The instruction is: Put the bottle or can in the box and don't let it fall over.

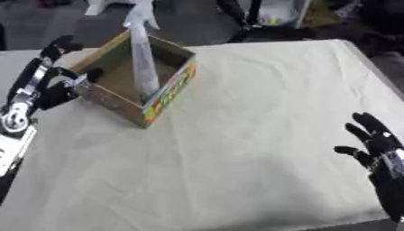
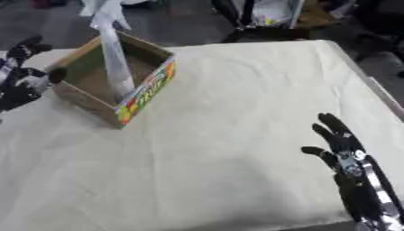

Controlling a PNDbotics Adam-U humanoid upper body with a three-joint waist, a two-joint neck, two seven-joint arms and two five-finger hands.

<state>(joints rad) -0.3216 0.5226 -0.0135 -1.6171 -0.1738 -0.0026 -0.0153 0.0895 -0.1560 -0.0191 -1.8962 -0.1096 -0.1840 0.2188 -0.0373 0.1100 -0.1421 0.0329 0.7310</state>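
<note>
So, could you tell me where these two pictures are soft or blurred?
Left eye view: soft overall, the clear bottle in the box smeared pale; right eye view: equally soft, right hand blurred, left hand cut off by the picture's edge.

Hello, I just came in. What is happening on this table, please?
A clear bottle stands upright inside the cardboard box at the table's far left. The robot's left hand is at the box's left wall, fingers open. The right hand hovers open near the lower right corner, holding nothing.
</note>
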